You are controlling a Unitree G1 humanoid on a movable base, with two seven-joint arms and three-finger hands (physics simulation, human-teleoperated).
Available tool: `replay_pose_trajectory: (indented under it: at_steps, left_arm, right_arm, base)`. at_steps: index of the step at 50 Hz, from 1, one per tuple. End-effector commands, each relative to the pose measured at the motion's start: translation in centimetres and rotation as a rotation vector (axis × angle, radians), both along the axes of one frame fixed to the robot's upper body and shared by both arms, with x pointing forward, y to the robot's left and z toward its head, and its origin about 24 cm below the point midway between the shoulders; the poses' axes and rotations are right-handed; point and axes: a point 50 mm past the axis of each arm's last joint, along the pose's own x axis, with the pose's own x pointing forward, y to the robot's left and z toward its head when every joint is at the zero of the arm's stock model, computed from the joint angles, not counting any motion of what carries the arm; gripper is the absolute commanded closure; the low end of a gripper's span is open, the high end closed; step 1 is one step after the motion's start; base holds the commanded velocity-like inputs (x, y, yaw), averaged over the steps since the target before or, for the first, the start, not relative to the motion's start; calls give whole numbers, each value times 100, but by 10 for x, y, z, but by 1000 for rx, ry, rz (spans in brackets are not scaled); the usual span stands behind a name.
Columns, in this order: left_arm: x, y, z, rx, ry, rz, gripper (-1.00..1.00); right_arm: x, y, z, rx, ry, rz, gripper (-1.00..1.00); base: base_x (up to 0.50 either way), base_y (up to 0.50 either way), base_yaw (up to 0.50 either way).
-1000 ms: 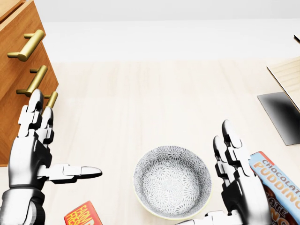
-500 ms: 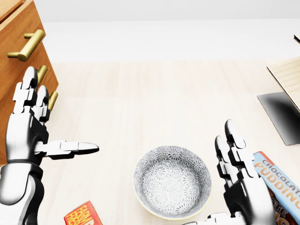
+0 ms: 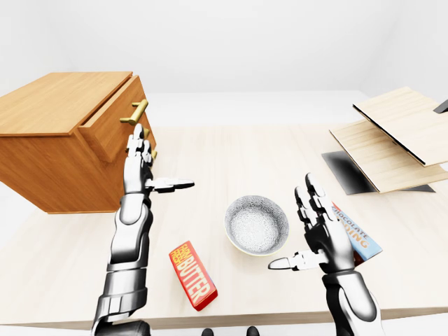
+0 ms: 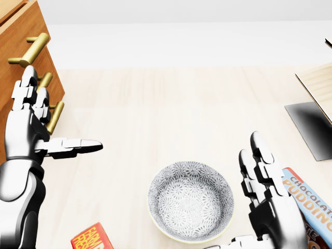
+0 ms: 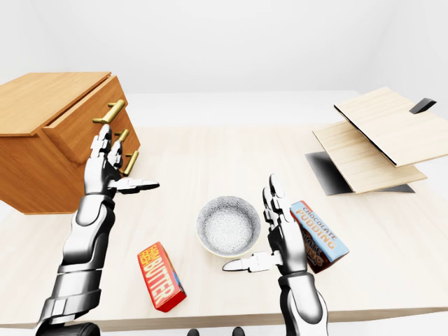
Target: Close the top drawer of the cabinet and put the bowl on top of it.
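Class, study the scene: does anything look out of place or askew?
The top drawer of the cabinet juts out past the front below it, open. At the left-eye view's right, two boards lie overlapped and tilted.

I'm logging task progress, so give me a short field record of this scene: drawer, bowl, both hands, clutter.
top drawer: pulled partly out of the cabinet
bowl: upright on the table, not held
left hand: open, raised near the drawer handles
right hand: open, right of the bowl in the left-eye view
clutter: butter box, pudding box
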Motion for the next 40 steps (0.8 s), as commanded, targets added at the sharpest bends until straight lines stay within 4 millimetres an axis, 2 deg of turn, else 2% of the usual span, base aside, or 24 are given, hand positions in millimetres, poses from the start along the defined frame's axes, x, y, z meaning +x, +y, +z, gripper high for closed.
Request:
replay_pose_trajectory:
  at_steps: [1, 10, 17, 30, 40]
  left_arm:
    - [8, 8, 13, -22, -33, 9, -100]
    - [-3, 9, 37, -22, -142, 10, -100]
    - [-7, 11, 45, -23, -183, 11, -100]
    - [0, 20, 40, -39, -144, 28, -100]
    - [18, 29, 36, -40, -81, 42, -100]
  right_arm:
    - [1, -1, 0, 8, 2, 1, -100]
    - [3, 1, -2, 5, 10, 4, -100]
    - [2, 1, -2, 5, 9, 8, -100]
    - [1, 3, -2, 5, 8, 11, -100]
    - [1, 4, -3, 2, 10, 15, -100]
  base:
    - [0, 0, 0]
    - [0, 0, 0]
    - [0, 0, 0]
    - [0, 0, 0]
    - [0, 0, 0]
